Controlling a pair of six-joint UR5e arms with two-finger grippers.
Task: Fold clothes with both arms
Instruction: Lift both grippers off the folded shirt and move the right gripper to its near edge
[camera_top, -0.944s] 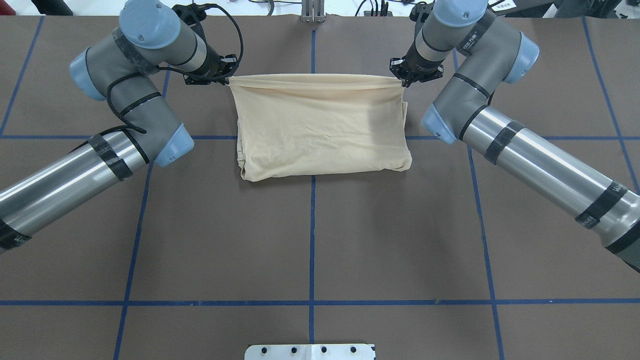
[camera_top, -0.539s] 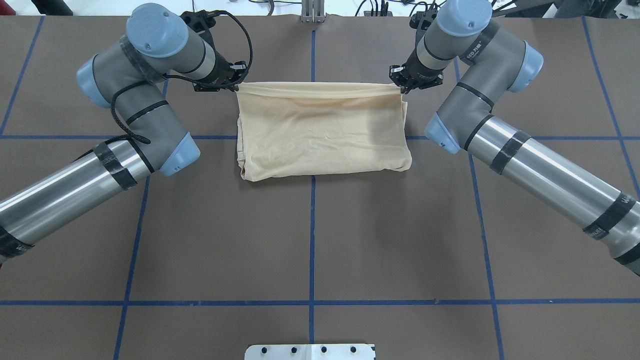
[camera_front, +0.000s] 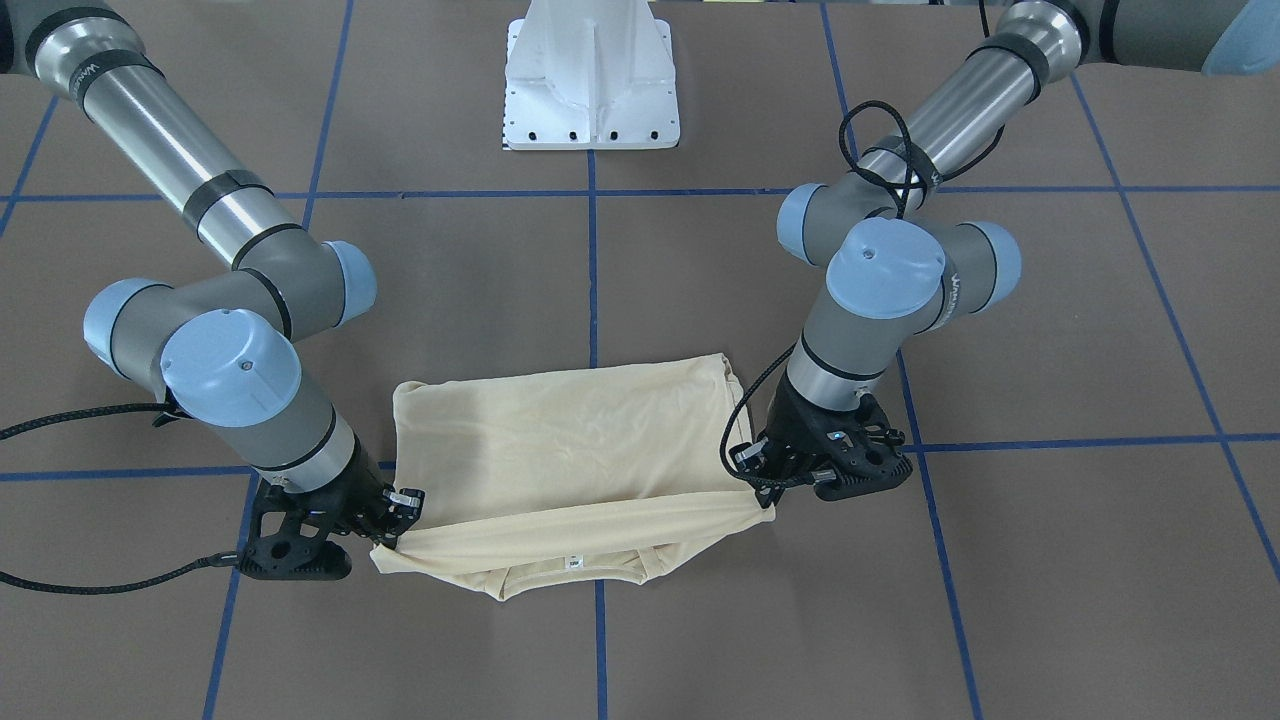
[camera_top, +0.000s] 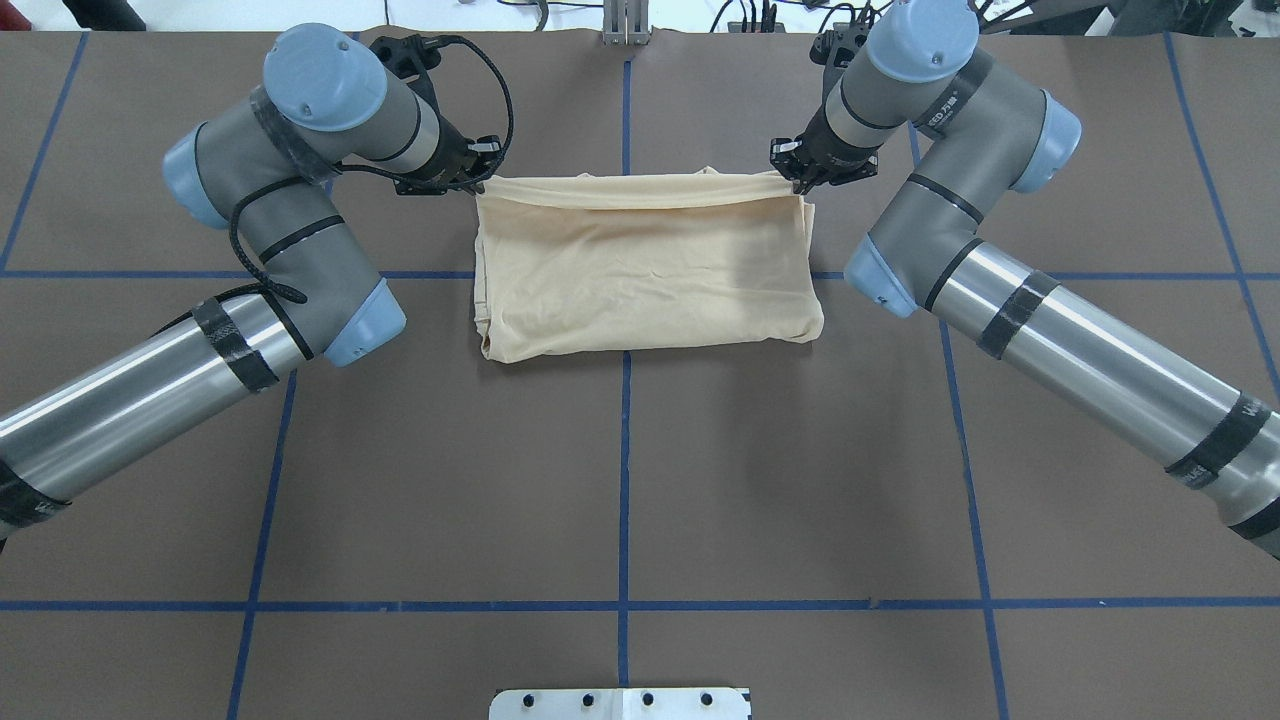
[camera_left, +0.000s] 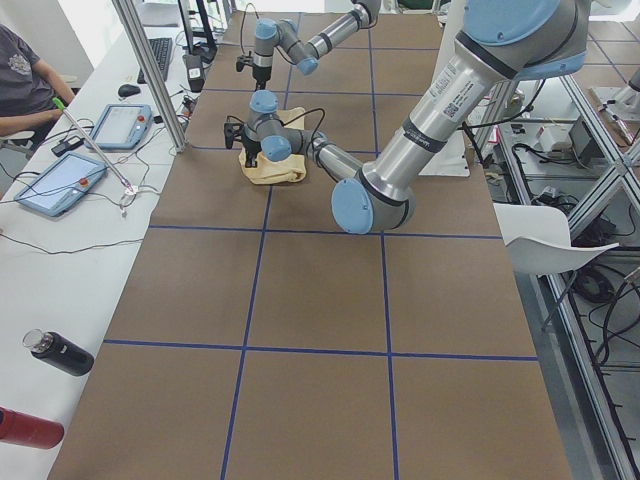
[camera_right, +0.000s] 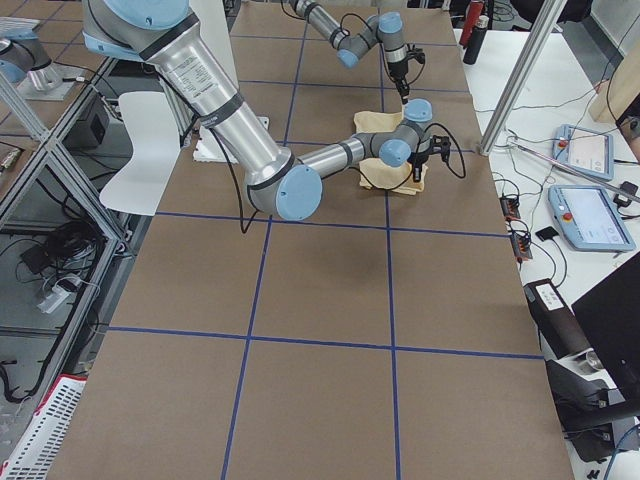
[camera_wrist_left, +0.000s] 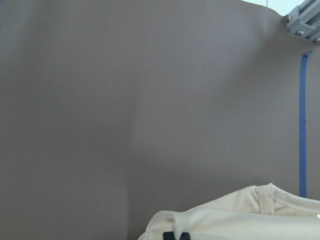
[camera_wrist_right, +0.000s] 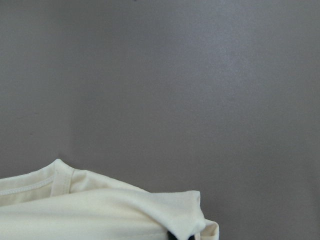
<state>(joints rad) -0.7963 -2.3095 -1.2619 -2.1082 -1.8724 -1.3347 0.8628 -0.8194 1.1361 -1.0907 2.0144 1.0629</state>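
The cream-yellow shirt (camera_top: 640, 270) lies folded into a rectangle on the brown table, with no print showing. Its far edge is pinched up at both corners. My left gripper (camera_top: 478, 185) is shut on the far left corner, and my right gripper (camera_top: 797, 180) is shut on the far right corner. In the front-facing view the left gripper (camera_front: 765, 490) is on the right and the right gripper (camera_front: 395, 530) is on the left. There the shirt (camera_front: 560, 440) shows its collar and white neck label (camera_front: 574, 564) under the held edge. Both wrist views show a shirt corner (camera_wrist_left: 240, 215) (camera_wrist_right: 100, 210) at the bottom edge.
The white pedestal base (camera_front: 590, 80) stands at the robot's side of the table. Blue tape lines (camera_top: 624, 450) grid the brown cover. A metal post (camera_top: 625, 25) stands at the far edge. Tablets (camera_left: 60, 180) and bottles (camera_left: 55, 352) lie on the operators' bench.
Both grippers have carried the shirt's held far edge a little toward the robot in the overhead view. The left gripper has also shifted inward. The collar now peeks out at the far edge.
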